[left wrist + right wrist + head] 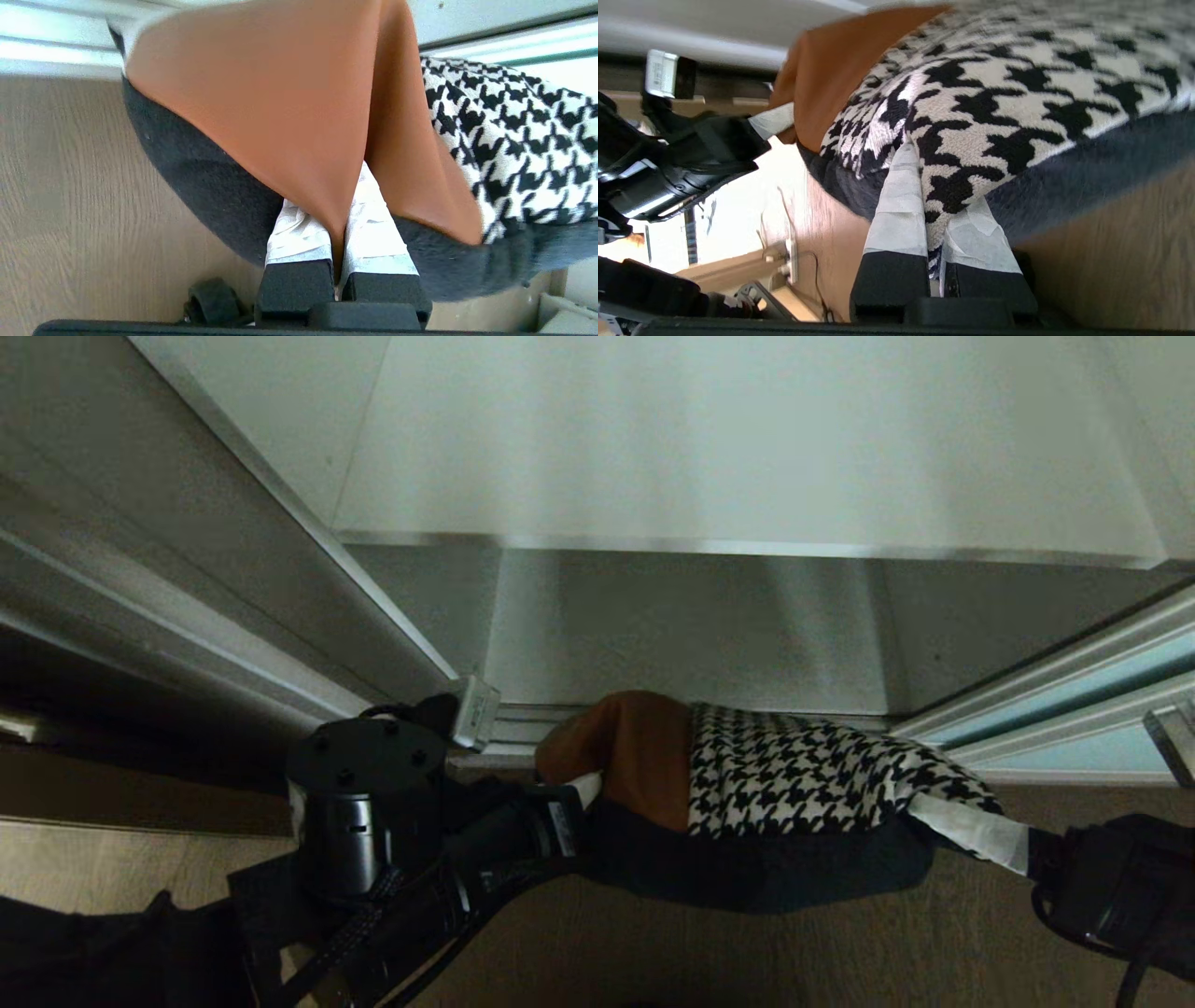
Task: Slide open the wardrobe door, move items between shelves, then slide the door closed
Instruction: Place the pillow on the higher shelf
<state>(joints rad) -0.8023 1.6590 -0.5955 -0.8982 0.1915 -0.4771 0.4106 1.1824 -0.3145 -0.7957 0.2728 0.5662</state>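
held between 2 grippers: cushion (775, 784), long axis running straight from the left gripper (586, 791) to the right gripper (1013, 845), sagging a little in the middle. left gripper pinched on the tan-brown leather end, taped fingers (299, 228) pressed together on a fold of the leather. right gripper pinched on the houndstooth end, taped fingers (899, 210) squeezed on a thin ridge of the weave. neither arm nearer than the other, 1 at each end of the load.

ahead of both grippers and beyond the cushion: bottom compartment floor (691, 635), grey and bare in view, reached over the door track (523, 721) that lies just past the leather end. above that opening, a white shelf (738, 457), its thin front edge (747, 547) overhanging. cushion hanging in front of the track, over the wooden floor (952, 943), not resting on any board.

to the right gripper's outer side: sliding wardrobe door (1074, 695), pale aqua in a silvery frame, slid aside, its edge close to the houndstooth end. to the left gripper's outer side: wardrobe side frame (280, 513), slanting close by.

likely next: carry toward 1 of the boards, both ends level and moving together. risks, as a guess: snagging the shelf edge or the door frame, or fabric slipping from such shallow pinches.
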